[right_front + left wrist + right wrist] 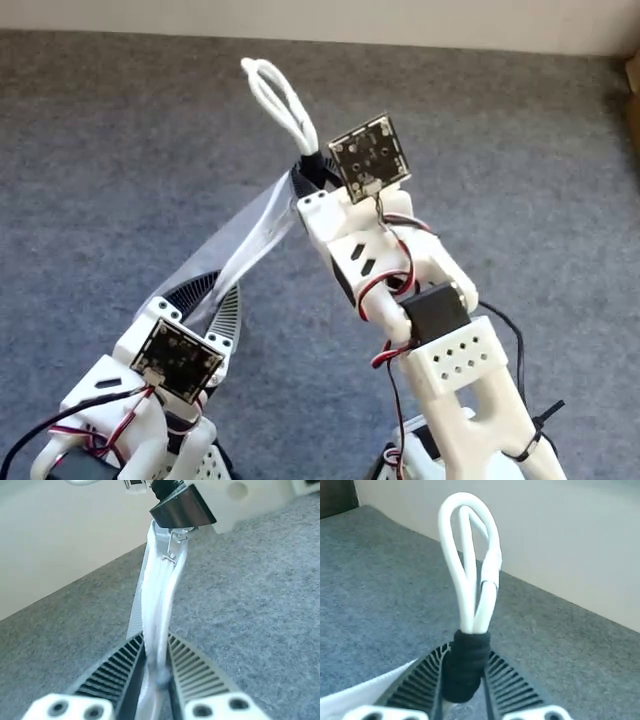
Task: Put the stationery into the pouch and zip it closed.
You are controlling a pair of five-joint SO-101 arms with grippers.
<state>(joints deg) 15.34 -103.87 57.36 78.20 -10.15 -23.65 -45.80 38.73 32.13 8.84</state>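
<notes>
Pouch (250, 230) held taut above counter (100, 150), stretched near-left to far-right. Left pincer (156, 647) pinching its near end. Right pincer (465, 652) clamped on black tab (465, 670) below white cord loop (470, 555). Likely light, limp, slick; hold by ends, not mid-panel.

No legible text or signs.

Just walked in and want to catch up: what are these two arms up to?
The two arms hold a clear pouch stretched between them above the grey table. The left gripper is shut on one end. The right gripper is shut on the black end piece that carries a white cord loop.
</notes>
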